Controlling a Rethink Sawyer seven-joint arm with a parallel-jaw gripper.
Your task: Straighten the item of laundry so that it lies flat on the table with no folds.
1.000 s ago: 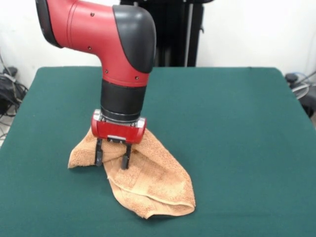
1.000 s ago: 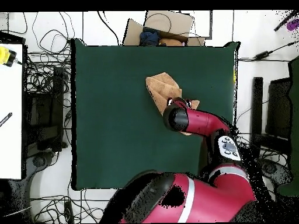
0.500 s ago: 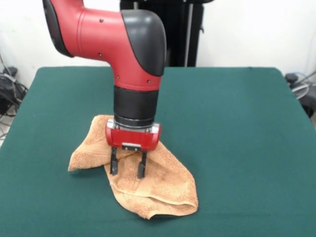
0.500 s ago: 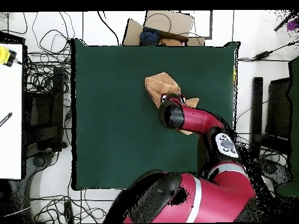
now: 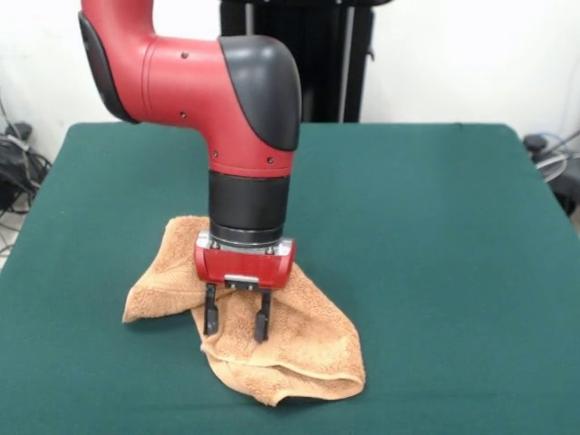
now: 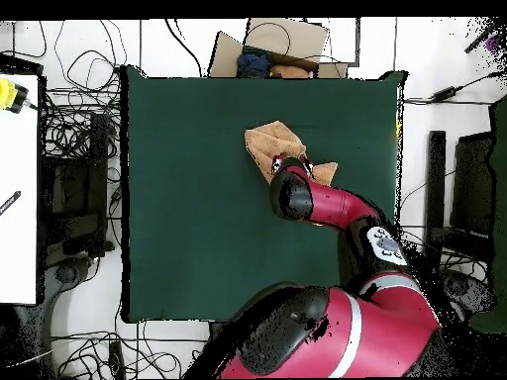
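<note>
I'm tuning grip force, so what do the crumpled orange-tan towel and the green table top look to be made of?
The orange-tan towel looks like soft terry cloth: nubby matte pile, limp folds, a flat woven band by its edge. The dark green table top looks like a felt-like cloth cover, matte and without glare, though the surface beneath is hidden. The open gripper stands over the towel.

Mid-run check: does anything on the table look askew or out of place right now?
Only the towel itself: it lies bunched and folded over on the green table, with a doubled edge curling at its near corner. The open gripper is down on its middle. Nothing looks spilled or damaged.
</note>
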